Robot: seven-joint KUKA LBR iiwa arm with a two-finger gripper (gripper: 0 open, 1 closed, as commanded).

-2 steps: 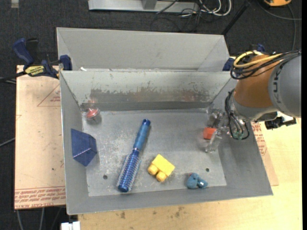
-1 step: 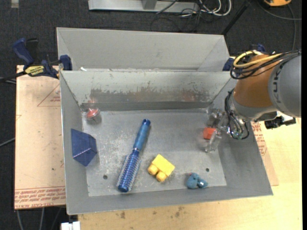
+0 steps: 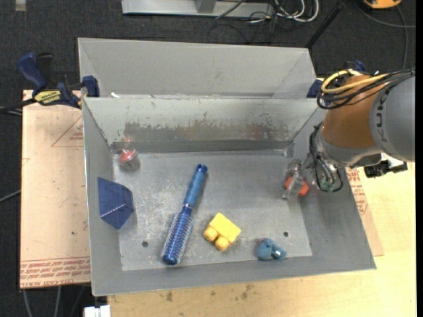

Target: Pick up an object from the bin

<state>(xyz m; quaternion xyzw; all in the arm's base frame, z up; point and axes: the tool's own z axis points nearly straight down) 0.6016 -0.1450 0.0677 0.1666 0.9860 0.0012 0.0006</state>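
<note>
My gripper hangs low at the right side of the bin, close to the right wall, with nothing seen in it. Nearest to it, by the front wall, lies a small blue lumpy toy. To the left of that sits a yellow block. A blue hairbrush lies slantwise in the middle, its handle pointing to the back and its bristle head toward the front.
A dark blue wedge-shaped block rests against the left wall. A small red and silver thing sits in the back left corner. The arm with its orange cover and cables comes in over the right rim.
</note>
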